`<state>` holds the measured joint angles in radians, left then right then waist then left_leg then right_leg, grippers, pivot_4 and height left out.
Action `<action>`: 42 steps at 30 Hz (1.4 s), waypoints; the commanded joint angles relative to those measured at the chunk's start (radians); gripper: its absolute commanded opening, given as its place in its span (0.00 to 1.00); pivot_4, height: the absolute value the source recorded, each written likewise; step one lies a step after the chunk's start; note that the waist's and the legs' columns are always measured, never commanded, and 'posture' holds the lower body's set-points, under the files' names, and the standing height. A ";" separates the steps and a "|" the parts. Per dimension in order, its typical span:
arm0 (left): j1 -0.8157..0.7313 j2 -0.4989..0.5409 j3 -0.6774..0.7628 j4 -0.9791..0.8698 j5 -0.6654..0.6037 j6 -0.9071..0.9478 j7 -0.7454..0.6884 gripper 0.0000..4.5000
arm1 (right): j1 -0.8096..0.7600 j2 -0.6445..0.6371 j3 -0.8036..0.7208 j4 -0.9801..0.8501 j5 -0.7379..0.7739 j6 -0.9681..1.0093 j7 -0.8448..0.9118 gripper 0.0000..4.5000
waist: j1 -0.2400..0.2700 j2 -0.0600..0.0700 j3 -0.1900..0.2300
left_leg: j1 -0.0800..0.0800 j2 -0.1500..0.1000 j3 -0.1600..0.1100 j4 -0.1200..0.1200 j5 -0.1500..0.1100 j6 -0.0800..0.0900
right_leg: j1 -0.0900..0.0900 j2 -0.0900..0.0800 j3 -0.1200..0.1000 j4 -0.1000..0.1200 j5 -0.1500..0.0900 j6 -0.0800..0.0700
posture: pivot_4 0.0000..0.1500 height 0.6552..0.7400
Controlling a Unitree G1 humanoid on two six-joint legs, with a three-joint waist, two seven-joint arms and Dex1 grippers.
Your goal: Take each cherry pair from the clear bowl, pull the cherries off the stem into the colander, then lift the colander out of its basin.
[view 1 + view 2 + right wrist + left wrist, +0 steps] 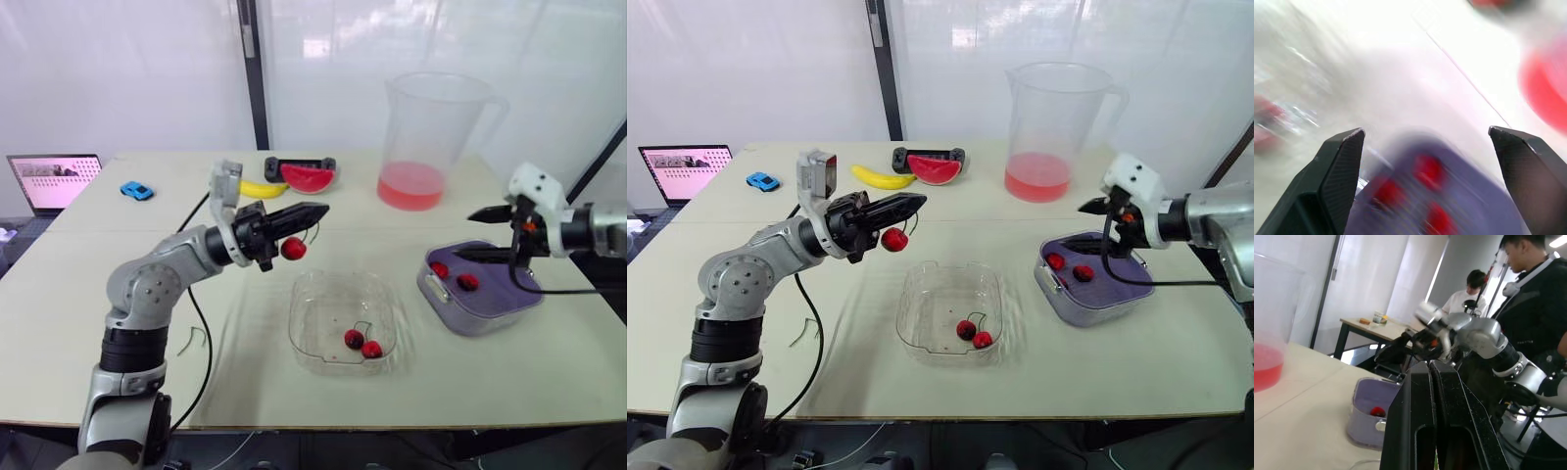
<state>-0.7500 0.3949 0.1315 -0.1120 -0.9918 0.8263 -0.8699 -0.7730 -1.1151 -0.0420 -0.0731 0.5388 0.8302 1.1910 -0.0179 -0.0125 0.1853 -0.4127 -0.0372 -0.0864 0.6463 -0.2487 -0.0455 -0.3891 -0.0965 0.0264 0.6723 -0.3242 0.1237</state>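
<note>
Above the clear bowl (pixel 328 299), toward its far left corner: the left gripper (pixel 323 209), jaws clenched flat together on a thin stem (pixel 314 232), with one red cherry (pixel 293 248) dangling just under the fingers, clear of the table (pixel 118 294). Inside the clear bowl, at its near right corner: a cherry pair (pixel 362 343), the two fruits touching, stems arching up from them. Right of the clear bowl, apart from it on the table: the lavender colander (pixel 502 286), seated in its basin (pixel 490 320), with three loose cherries (pixel 468 282) on its floor at the side nearer the bowl. Over that same side of the colander: the right gripper (pixel 466 233), jaws released and spread wide, grasping nothing, hanging above the loose cherries without touching them. Behind the clear bowl and to the right: a tall clear pitcher (pixel 436 127) with red liquid at the bottom. Straight behind the bowl, at the far edge of the table: a watermelon slice (pixel 308 178), a banana (pixel 263 188) just beside it, a black controller (pixel 294 163) just behind. Far behind and left of the bowl: a small blue toy car (pixel 137 190) and an open laptop (pixel 54 181).
</note>
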 commanded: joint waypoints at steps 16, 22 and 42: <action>-0.037 -0.058 0.005 -0.041 -0.046 0.020 0.042 0.00 | 0.011 0.788 -0.031 -0.358 0.468 0.264 -0.634 0.97 | -0.001 -0.002 -0.001 | -0.006 -0.001 -0.003 0.003 0.004 -0.007 | -0.004 -0.001 -0.001 0.001 0.001 0.001 | 1.00 1.00; -0.034 -0.056 0.006 -0.048 -0.049 0.021 0.042 0.00 | 0.029 0.784 -0.021 -0.351 0.468 0.261 -0.659 0.66 | -0.003 -0.002 -0.001 | -0.006 -0.002 -0.003 0.002 0.003 -0.005 | -0.004 -0.001 -0.001 0.001 0.001 0.001 | 1.00 1.00; -0.033 -0.065 -0.002 -0.041 -0.045 0.008 0.041 0.00 | 0.045 0.728 -0.017 -0.317 0.441 0.235 -0.644 0.13 | -0.002 -0.002 -0.001 | -0.006 -0.002 -0.003 0.002 0.002 -0.003 | -0.004 -0.001 -0.001 0.002 0.001 0.001 | 1.00 1.00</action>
<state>-0.7673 0.3295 0.1291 -0.1239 -1.0219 0.8393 -0.8250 -0.7195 -0.3745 -0.0479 -0.3717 0.9782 1.0910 0.5384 -0.0195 -0.0148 0.1847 -0.4183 -0.0394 -0.0889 0.6487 -0.2472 -0.0481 -0.3935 -0.0970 0.0252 0.6744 -0.3234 0.1248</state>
